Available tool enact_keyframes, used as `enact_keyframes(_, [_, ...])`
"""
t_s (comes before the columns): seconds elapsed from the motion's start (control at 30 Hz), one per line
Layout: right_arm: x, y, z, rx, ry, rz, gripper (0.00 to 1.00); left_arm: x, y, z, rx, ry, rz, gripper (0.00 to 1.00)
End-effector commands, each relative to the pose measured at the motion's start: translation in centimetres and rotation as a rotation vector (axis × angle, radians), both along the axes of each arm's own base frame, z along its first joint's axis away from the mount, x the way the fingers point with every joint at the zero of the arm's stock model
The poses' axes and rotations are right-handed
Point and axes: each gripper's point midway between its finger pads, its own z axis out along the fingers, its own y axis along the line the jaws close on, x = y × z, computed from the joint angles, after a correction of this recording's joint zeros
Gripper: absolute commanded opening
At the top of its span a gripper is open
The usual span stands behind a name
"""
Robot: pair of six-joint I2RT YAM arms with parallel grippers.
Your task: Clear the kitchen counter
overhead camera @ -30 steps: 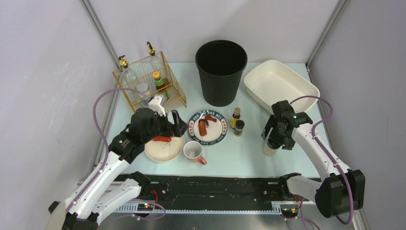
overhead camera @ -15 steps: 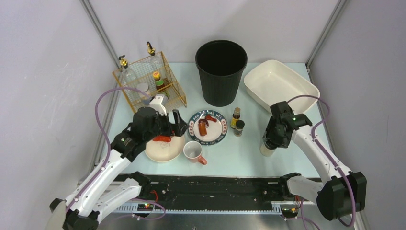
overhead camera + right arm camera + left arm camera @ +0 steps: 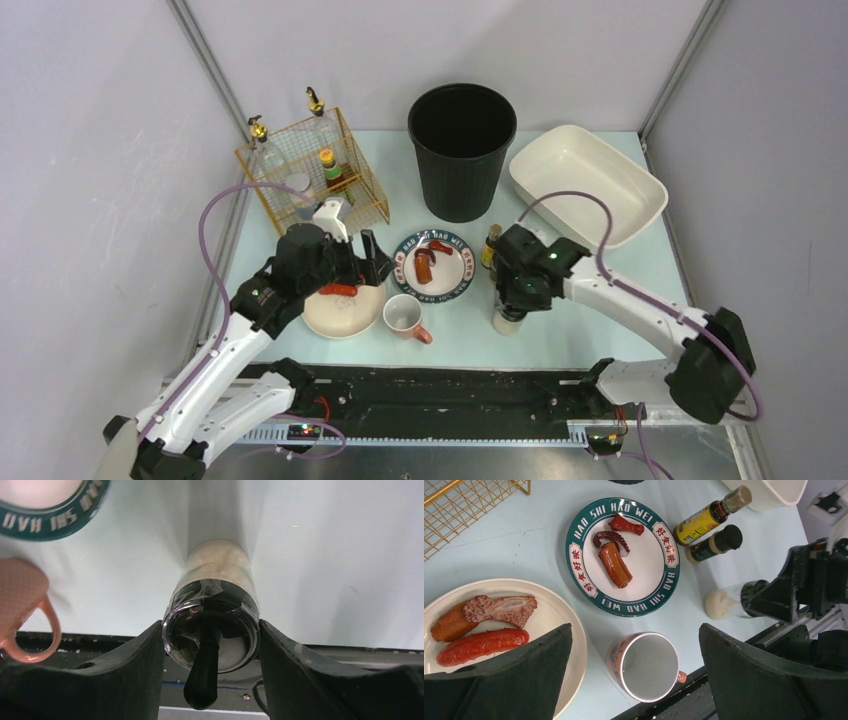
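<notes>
Pale-green counter [image 3: 455, 335], black rail [image 3: 450, 385] in front. Black bin [image 3: 462, 150], white basin [image 3: 585, 180] behind; wire basket [image 3: 312, 175] holds bottles [image 3: 333, 170]. Left claw [image 3: 634, 635] gapes over the sausage plate [image 3: 555, 616]; right claw [image 3: 210, 641] clamps the pale jar [image 3: 217, 570] near the front edge, bare counter rightward.

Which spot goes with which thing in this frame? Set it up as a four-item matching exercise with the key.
Things:
1. mug
2. black bin
3. white basin
4. pale jar

Places:
A. far right corner of the kitchen counter
B. between the fingers of the right end effector
C. far middle
D. near edge, just in front of the green-rimmed plate

Pairs: 1-D, 2-C, 3-A, 4-B
</notes>
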Motion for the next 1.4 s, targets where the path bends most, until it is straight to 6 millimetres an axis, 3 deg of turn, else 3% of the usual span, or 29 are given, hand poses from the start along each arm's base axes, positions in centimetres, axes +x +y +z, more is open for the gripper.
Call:
enact_keyframes(0.0, [0.6,5.9,1.2,0.081,-0.024,0.077,0.25,-0.4,0.0,0.6,-0.034,-0.022,0.0,1.0])
enact_keyframes(0.17, [0.4,10.5,1.1,0.091,-0.02,0.201,0.28,-0.6,0.8,1.2,-0.049,-0.049,0.041,1.0])
enact_keyframes(0.27, [0.3,12.5,1.3,0.095,-0.02,0.255,0.4,-1.0,0.7,1.7,-0.063,-0.047,0.031,1.0])
enact_keyframes(0.3, [0.4,13.0,1.6,0.103,-0.029,0.263,0.49,-1.2,0.7,1.9,-0.064,-0.041,0.026,1.0])
enact_keyframes(0.5, [0.8,13.6,3.5,0.115,-0.083,0.298,0.78,-1.8,0.0,2.0,-0.075,-0.007,-0.018,1.0])
enact_keyframes(0.7, [1.1,13.0,5.8,0.143,-0.145,0.313,0.87,-1.5,0.1,2.9,-0.063,-0.007,-0.011,1.0])
enact_keyframes(0.8, [0.8,12.1,6.5,0.13,-0.154,0.306,0.88,-1.7,-0.4,3.7,-0.079,-0.006,-0.036,1.0])
enact_keyframes(0.9, [0.8,10.6,8.4,0.131,-0.207,0.281,0.88,-1.8,-1.4,4.1,-0.085,0.007,-0.085,1.0])
enact_keyframes(1.0, [0.9,8.1,9.6,0.078,-0.262,0.243,0.89,-2.3,-2.8,4.8,-0.073,0.007,-0.149,1.0])
enact_keyframes(1.1, [0.8,5.1,10.6,0.022,-0.298,0.201,0.89,-2.4,-4.2,4.2,-0.004,0.032,-0.191,1.0])
enact_keyframes(1.13, [0.9,4.4,10.7,0.013,-0.297,0.182,0.89,-2.8,-5.1,5.0,0.005,0.015,-0.225,1.0])
enact_keyframes(1.17, [0.7,3.4,11.0,0.0,-0.307,0.168,0.89,-2.5,-5.3,4.4,0.043,0.029,-0.214,1.0])
enact_keyframes(1.37, [-0.3,-1.8,11.5,-0.013,-0.34,0.062,0.89,-3.1,-8.6,4.1,0.122,0.055,-0.278,1.0])
